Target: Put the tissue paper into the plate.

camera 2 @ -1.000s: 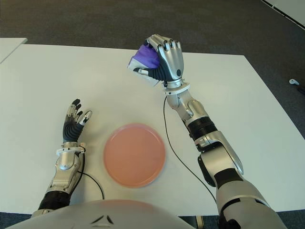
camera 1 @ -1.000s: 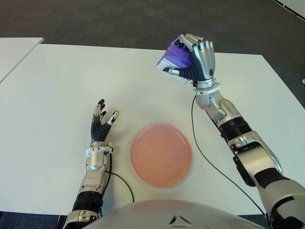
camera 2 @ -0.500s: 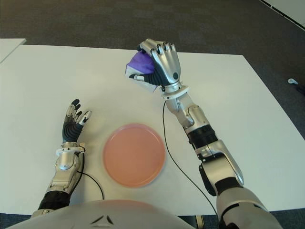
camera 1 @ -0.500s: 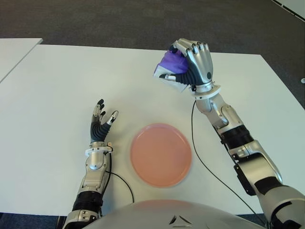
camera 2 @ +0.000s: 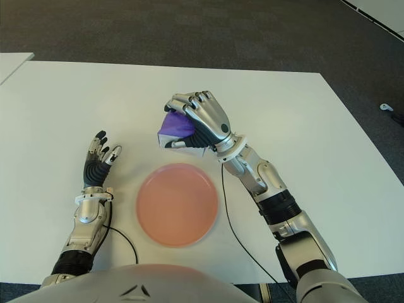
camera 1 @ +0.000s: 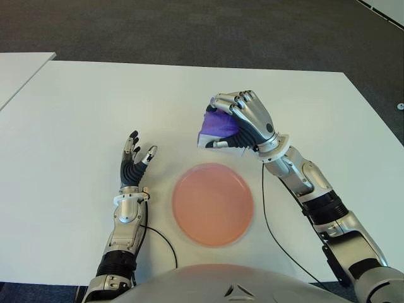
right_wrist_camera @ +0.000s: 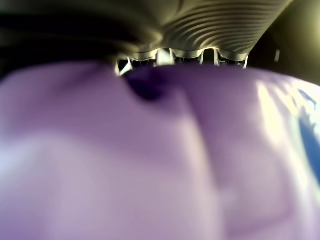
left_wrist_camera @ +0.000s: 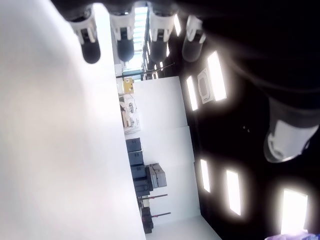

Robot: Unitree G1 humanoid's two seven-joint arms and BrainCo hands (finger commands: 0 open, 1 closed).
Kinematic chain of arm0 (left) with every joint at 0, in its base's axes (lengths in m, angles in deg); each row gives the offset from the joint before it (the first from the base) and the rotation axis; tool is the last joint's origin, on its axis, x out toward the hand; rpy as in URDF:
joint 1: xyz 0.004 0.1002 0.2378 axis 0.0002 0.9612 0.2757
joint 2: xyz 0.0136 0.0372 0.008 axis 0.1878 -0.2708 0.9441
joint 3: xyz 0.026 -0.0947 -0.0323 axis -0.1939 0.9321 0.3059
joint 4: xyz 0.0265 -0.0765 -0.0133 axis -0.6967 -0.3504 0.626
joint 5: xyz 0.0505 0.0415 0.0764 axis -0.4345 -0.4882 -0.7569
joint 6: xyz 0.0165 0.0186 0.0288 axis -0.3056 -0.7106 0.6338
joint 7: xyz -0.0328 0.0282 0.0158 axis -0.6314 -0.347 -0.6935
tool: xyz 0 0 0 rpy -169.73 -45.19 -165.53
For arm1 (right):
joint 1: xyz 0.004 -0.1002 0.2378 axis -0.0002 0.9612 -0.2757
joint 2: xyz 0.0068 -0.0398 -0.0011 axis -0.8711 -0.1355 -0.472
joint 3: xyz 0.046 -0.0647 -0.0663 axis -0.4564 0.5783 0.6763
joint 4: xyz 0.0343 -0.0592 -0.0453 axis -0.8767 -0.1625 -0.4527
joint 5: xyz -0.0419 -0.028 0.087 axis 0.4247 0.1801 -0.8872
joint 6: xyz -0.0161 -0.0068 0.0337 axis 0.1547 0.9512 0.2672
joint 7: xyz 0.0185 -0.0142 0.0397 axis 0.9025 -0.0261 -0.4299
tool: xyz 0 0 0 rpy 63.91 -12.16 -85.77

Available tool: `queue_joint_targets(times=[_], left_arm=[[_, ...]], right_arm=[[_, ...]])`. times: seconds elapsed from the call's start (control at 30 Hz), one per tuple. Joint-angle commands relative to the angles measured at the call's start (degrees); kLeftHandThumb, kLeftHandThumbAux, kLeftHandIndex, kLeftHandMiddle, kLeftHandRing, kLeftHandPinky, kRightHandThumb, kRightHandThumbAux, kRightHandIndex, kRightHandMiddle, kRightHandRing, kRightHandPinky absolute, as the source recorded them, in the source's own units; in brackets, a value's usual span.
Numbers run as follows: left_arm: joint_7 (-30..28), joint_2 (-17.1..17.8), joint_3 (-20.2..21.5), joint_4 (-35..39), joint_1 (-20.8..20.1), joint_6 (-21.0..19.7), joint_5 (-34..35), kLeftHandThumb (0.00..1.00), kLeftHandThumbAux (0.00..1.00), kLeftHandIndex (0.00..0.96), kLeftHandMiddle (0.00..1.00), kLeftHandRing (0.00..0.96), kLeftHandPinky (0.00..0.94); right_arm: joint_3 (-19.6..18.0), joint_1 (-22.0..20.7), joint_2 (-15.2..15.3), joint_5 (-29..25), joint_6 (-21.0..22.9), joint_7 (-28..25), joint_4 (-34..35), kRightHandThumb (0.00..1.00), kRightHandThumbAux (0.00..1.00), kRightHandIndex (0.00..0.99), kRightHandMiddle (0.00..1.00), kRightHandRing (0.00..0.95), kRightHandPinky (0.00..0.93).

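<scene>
A purple and white tissue pack (camera 1: 218, 128) is held in my right hand (camera 1: 242, 120), whose fingers curl over it above the white table, just beyond the far edge of the plate. Purple wrapping (right_wrist_camera: 150, 165) fills the right wrist view, pressed against the palm. The pink round plate (camera 1: 213, 203) lies flat near the table's front edge with nothing in it. My left hand (camera 1: 134, 163) shows left of the plate, fingers spread and holding nothing.
The white table (camera 1: 76, 113) stretches wide on all sides of the plate. A second white table's corner (camera 1: 19, 69) shows at the far left. Dark carpet (camera 1: 189, 25) lies beyond. A black cable (camera 1: 271, 221) runs along my right forearm.
My right hand has come down and toward me with the tissue pack, from high over the table's far part to just beyond the plate. The left hand has not moved.
</scene>
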Motion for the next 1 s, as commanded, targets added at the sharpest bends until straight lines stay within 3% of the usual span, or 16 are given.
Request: queue_joint_targets(times=[0.03, 0.3, 0.57, 1.0], left_arm=[[0.0, -0.1, -0.3, -2.4, 1.9, -1.2, -0.5, 0.0, 0.493, 0.0, 0.0, 0.0, 0.0], [-0.8, 0.4, -0.6, -2.1, 2.0, -2.1, -0.1, 0.0, 0.49, 0.0, 0.0, 0.0, 0.0], [-1.0, 0.5, -1.0, -1.8, 1.9, -2.2, 0.0, 0.0, 0.487, 0.0, 0.0, 0.0, 0.0], [-0.7, 0.6, -1.0, -2.3, 1.6, -1.5, 0.3, 0.0, 0.495, 0.0, 0.0, 0.0, 0.0]], right_arm=[[0.2, 3.6, 1.8, -0.2, -4.7, -2.3, 0.5, 0.854, 0.679, 0.396, 0.524, 0.807, 0.821], [1.8, 9.2, 0.7, -4.0, -7.0, -10.4, 6.0, 0.855, 0.678, 0.397, 0.528, 0.809, 0.824], [3.5, 10.5, 1.6, -12.8, -12.5, -19.5, 4.3, 0.855, 0.678, 0.398, 0.534, 0.816, 0.812], [2.1, 12.7, -0.1, -10.8, -15.7, -22.2, 3.7, 0.855, 0.678, 0.398, 0.541, 0.822, 0.826]])
